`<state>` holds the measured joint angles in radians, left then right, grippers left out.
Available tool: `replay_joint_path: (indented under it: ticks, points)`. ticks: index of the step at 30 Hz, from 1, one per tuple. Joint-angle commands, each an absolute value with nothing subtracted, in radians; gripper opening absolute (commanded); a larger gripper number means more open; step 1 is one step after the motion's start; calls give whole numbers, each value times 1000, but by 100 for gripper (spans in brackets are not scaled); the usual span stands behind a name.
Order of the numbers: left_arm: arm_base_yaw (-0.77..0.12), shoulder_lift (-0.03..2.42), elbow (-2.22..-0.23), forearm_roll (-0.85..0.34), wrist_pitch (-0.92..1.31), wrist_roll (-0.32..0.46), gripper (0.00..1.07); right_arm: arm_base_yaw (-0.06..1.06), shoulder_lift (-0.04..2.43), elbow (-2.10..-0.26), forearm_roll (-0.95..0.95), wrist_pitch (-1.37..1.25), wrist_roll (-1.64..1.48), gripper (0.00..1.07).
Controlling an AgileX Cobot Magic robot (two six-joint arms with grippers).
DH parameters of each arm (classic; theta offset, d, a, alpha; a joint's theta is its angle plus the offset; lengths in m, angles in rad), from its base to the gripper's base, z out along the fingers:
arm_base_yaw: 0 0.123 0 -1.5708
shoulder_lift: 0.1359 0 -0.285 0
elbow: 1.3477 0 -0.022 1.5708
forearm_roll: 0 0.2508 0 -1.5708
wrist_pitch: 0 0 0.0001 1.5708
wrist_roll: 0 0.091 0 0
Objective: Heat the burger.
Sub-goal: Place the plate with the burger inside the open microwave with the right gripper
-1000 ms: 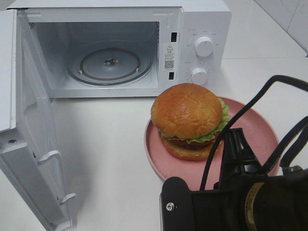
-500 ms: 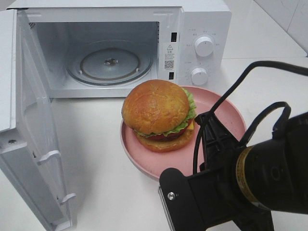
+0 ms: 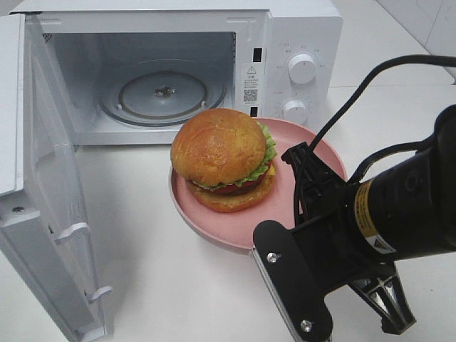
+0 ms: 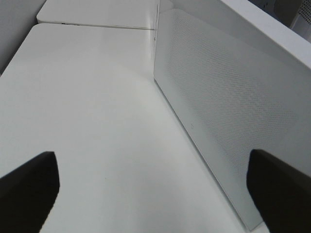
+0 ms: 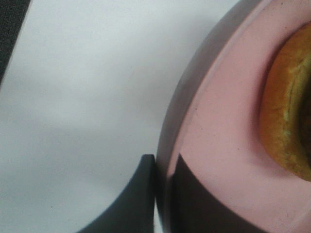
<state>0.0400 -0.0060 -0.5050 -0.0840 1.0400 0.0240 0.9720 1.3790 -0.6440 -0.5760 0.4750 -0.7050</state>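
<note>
Bright, even overhead light fills the high view. The white table (image 3: 164, 249) and microwave (image 3: 306, 35) run near washed out, and the bun of the burger (image 3: 222, 153) carries small glossy highlights. A soft shadow lies under the plate (image 3: 281, 203) ahead of the right gripper (image 3: 293, 158). Both wrist views are dimmer and softer. The left fingertips (image 4: 29, 187) are blurred, featureless dark shapes. Beside the right fingers (image 5: 136, 199), the plate rim throws a smeared grey shadow.
</note>
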Motion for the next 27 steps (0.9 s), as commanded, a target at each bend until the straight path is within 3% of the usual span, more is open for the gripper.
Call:
replay_joint_path:
  ticks: [1, 13, 27]
  points:
    - [42, -26, -503, -89, 1037, 24, 98, 937, 1374, -651, -529, 400, -840, 0]
    - [42, -26, -503, -89, 1037, 24, 98, 789, 1375, -652, -298, 318, -1179, 0]
    - [42, -26, -503, -89, 1037, 24, 98, 780, 1378, -652, -258, 288, -1242, 0]
